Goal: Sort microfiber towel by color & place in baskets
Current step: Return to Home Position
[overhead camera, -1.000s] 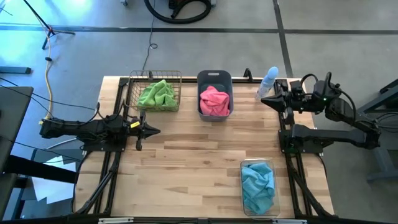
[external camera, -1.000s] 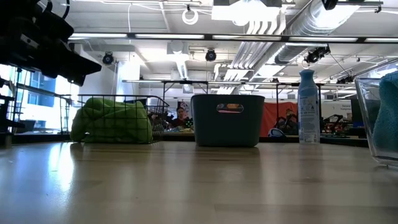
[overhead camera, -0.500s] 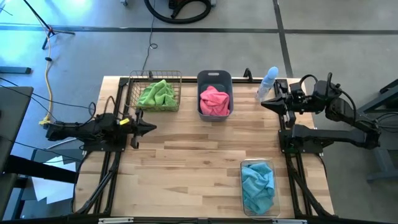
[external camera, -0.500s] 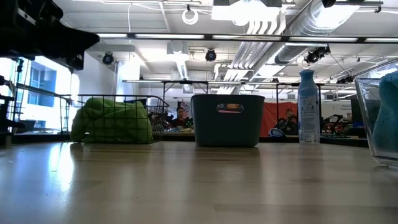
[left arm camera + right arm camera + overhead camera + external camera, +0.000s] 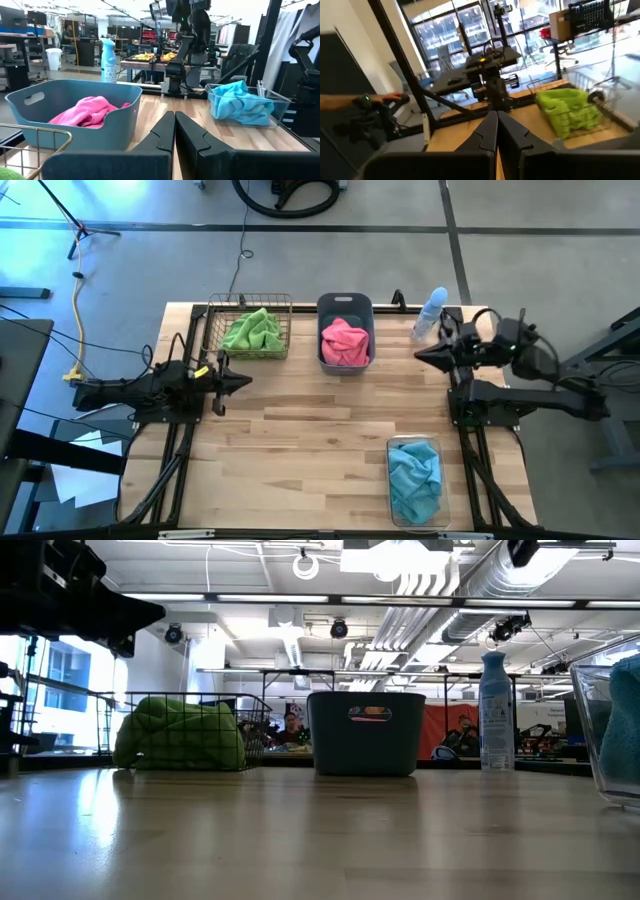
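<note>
Blue towel (image 5: 625, 720) cropped in low view, left hand (image 5: 246, 382), right hand (image 5: 418, 356) pressed together

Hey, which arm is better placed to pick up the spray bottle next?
Right. The right gripper is close beside the spray bottle; the left gripper is across the table, near the wire basket.

A robotics lab: exposed ceiling ducts (image 5: 440, 580), cluttered workbenches (image 5: 147, 62), big windows (image 5: 445, 31).

No readable text or labels
</note>
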Motion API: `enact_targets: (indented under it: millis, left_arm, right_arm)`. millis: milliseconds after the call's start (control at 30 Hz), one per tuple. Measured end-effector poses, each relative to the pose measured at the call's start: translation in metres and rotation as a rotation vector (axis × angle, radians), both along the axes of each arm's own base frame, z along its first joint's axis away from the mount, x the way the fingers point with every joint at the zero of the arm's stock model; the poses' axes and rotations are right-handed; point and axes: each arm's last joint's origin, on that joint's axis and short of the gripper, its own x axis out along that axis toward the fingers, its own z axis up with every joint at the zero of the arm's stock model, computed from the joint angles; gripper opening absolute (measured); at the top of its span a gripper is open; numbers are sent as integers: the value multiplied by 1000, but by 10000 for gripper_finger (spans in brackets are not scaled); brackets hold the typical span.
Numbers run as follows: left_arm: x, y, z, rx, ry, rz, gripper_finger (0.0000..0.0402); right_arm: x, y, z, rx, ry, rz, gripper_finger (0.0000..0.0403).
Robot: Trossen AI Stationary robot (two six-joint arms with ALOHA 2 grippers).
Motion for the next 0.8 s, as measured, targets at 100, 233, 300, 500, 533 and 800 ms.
enact_targets:
  millis: [100, 233, 300, 500, 533, 800]
  left_arm:
    - [0, 0, 0, 0, 0, 1, 0]
    - [0, 0, 0, 0, 0, 1, 0]
    - [0, 0, 0, 0, -1, 1, 0]
    - [0, 0, 0, 0, 4, 1, 0]
    - [0, 0, 0, 0, 4, 1, 0]
    - [0, 0, -1, -1, 14, 0, 0]
  right_arm:
    - [4, -1, -29, 59, -26, 7, 0]
    - [1, 0, -55, 98, -64, 17, 0]
    - [-1, 1, -66, 117, -84, 23, 0]
    - [-10, 3, -86, 127, -170, 45, 0]
    - [-10, 4, -89, 123, -199, 48, 0]
    - [-4, 6, -115, 124, -332, 115, 0]
